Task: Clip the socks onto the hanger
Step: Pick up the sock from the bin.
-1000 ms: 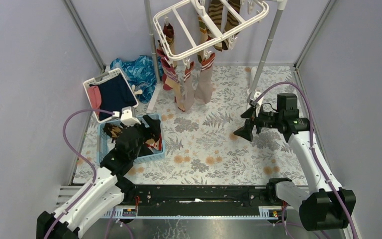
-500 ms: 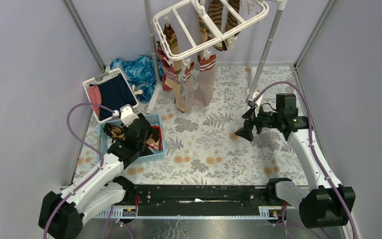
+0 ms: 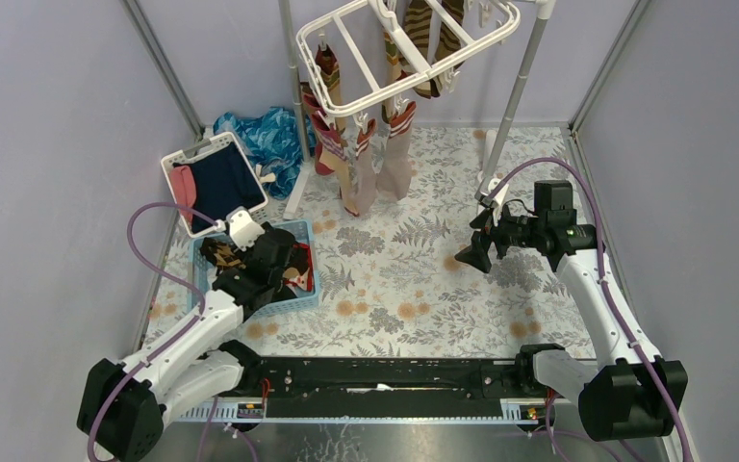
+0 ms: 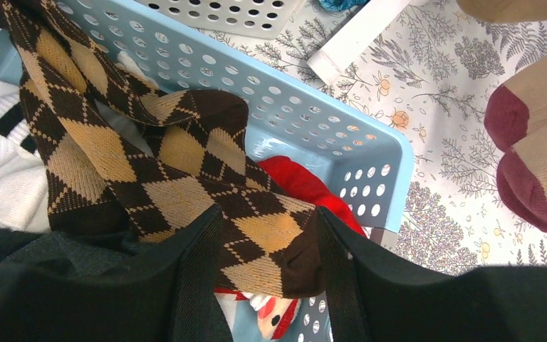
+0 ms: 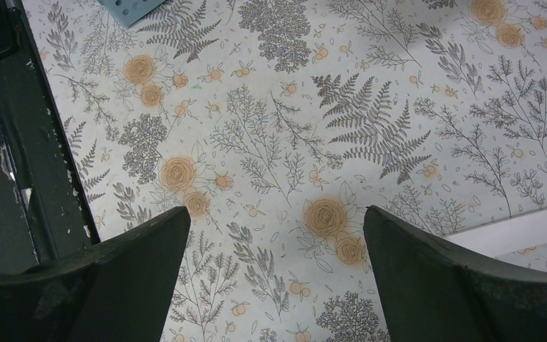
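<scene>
The floral cloth (image 3: 404,279), pale with grey ferns and orange roses, covers the table. Plain lavender walls enclose it: the left wall (image 3: 48,144), the right wall (image 3: 702,115) and the back wall (image 3: 241,58). A grey metal post (image 3: 162,65) rises at its far left corner. A black rail (image 3: 385,377) runs along its near edge. The light is soft and even.

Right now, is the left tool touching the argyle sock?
Touching. Left wrist view shows the left tool half open at the argyle sock, fabric showing in the gap.

We see a white slotted laundry basket (image 3: 195,148) just behind the small blue plastic basket (image 4: 313,132), with shiny blue cloth (image 3: 267,135) further behind.
</scene>
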Available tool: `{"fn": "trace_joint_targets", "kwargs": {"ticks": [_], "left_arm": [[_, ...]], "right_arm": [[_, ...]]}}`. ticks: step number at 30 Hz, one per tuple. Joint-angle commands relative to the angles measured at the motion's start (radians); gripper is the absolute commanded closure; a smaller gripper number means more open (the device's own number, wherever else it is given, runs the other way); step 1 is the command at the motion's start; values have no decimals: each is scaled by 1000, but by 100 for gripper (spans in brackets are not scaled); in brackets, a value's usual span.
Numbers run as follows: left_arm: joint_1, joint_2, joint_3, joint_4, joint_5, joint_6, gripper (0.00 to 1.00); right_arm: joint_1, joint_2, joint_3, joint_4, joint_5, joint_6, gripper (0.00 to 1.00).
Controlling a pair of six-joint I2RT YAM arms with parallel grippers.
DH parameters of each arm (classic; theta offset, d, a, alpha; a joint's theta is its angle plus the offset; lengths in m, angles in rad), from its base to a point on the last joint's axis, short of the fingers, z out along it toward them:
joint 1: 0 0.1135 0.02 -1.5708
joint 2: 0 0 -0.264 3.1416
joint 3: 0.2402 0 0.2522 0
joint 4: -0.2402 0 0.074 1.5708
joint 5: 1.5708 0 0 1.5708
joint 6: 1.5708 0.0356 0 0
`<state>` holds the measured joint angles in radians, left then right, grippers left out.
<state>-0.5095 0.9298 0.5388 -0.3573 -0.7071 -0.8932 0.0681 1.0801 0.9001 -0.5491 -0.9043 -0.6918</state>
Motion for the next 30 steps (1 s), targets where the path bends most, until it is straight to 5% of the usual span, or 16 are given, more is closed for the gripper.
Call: {"fn": "trace_joint_targets", "kwargs": {"ticks": [1, 13, 16, 20, 30], "left_arm": [[5, -11, 1, -15, -54, -30, 45], [5, -25, -1, -17, -45, -9, 42], [5, -58, -17, -16, -34, -9, 33], [5, -123, -45, -7, -10, 3, 3], [5, -266, -89, 110, 163, 199, 1]], "right_arm": [[-8, 4, 37, -16, 10, -25, 0], [-7, 7, 42, -37, 31, -54, 0], [-7, 13, 45, -43, 47, -63, 0], [-7, 21, 51, -53, 65, -72, 0], [-8, 41, 82, -95, 110, -97, 0]]}}
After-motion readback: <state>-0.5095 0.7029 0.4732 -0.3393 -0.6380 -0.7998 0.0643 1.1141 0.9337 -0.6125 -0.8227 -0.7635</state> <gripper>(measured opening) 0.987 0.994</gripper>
